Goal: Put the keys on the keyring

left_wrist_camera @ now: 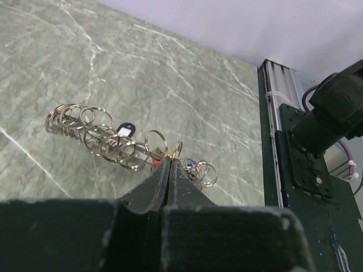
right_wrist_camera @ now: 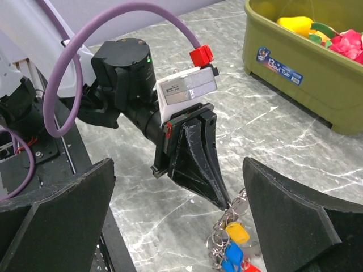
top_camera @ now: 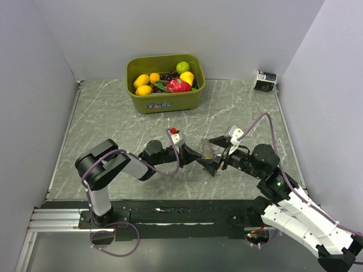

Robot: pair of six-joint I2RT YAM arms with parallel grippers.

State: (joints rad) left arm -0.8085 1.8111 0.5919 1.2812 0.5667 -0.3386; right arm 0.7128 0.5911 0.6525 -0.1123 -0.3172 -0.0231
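Observation:
My left gripper [left_wrist_camera: 170,161] is shut on a metal ring of a bunch of linked keyrings [left_wrist_camera: 108,139]. A black key head [left_wrist_camera: 126,131] shows among the rings. In the right wrist view the left gripper [right_wrist_camera: 226,202] holds the bunch at its tip. Below it hang keys with a yellow head [right_wrist_camera: 237,232], blue heads [right_wrist_camera: 232,255] and a red one [right_wrist_camera: 249,266]. My right gripper [right_wrist_camera: 177,164] is open, its fingers on either side of the bunch and not touching it. In the top view the bunch [top_camera: 209,148] sits between the left gripper [top_camera: 202,158] and the right gripper [top_camera: 214,154].
An olive bin [top_camera: 164,101] of toy fruit stands at the back centre; it also shows in the right wrist view [right_wrist_camera: 295,73]. A small black and white box [top_camera: 265,80] sits at the back right corner. The metal rail [left_wrist_camera: 278,107] runs along the near edge. Grey walls enclose the table.

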